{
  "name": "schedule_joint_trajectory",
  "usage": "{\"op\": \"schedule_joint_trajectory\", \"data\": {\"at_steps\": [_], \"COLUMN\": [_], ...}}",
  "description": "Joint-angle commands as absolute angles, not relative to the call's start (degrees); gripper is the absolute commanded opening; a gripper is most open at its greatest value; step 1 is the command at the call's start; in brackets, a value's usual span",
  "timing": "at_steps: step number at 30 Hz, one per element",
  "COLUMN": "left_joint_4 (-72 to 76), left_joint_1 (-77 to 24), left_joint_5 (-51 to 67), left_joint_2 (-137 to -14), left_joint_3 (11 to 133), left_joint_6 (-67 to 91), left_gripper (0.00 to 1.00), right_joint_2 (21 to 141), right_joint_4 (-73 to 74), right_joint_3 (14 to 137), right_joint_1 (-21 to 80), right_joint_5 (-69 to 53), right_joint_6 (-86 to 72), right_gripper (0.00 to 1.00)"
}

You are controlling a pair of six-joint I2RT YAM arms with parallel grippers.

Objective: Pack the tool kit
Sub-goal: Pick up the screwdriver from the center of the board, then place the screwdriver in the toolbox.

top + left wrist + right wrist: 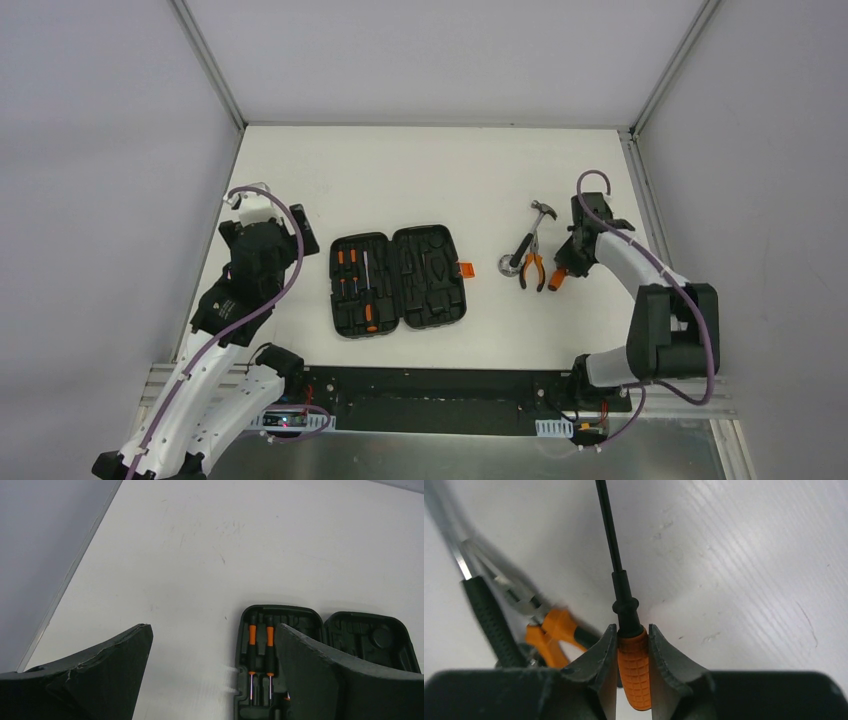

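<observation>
The black tool kit case (440,300) lies open in the middle of the table, with orange-and-black screwdrivers (345,270) seated in its left half. To its right lie a hammer (541,212) and orange-handled pliers (532,268). My right gripper (565,265) is down at the table beside them. In the right wrist view its jaws (632,630) press both sides of the orange handle of a screwdriver (634,665), whose black shaft points away. My left gripper (212,630) hangs wide open left of the case (350,630), holding nothing.
A small round silver object (507,266) lies by the hammer's handle end. An orange latch (465,268) sticks out of the case's right side. Grey walls enclose the white table on three sides. The pliers (549,630) and hammer handle (489,620) lie just left of my right fingers.
</observation>
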State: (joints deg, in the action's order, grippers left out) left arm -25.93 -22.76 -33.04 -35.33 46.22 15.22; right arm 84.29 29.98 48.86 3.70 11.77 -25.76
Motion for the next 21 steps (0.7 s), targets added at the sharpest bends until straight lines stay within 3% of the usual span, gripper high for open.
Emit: {"op": "schedule_joint_trajectory", "data": {"at_steps": [1, 10, 21], "left_joint_4": [-24.43, -24.38, -12.53], "left_joint_1": [-21.97, -21.97, -22.64], "left_joint_5": [-25.24, -3.49, 23.01], "left_joint_2": [-35.1, -37.21, -42.39], "left_joint_3": [45.82, 46.94, 45.81], "left_joint_6": [12.21, 14.22, 20.93], "left_gripper": [0.99, 0.99, 0.99], "right_joint_2": [72.84, 59.97, 65.94], "right_joint_4": [27.1, 9.24, -16.66], "right_joint_3": [48.16, 45.03, 46.35], "right_joint_1": [7.86, 30.7, 47.1], "right_joint_5": [8.57, 12.51, 11.39], "right_joint_6": [-29.96, -39.0, -42.28], "right_gripper": [0.0, 0.0, 0.0]}}
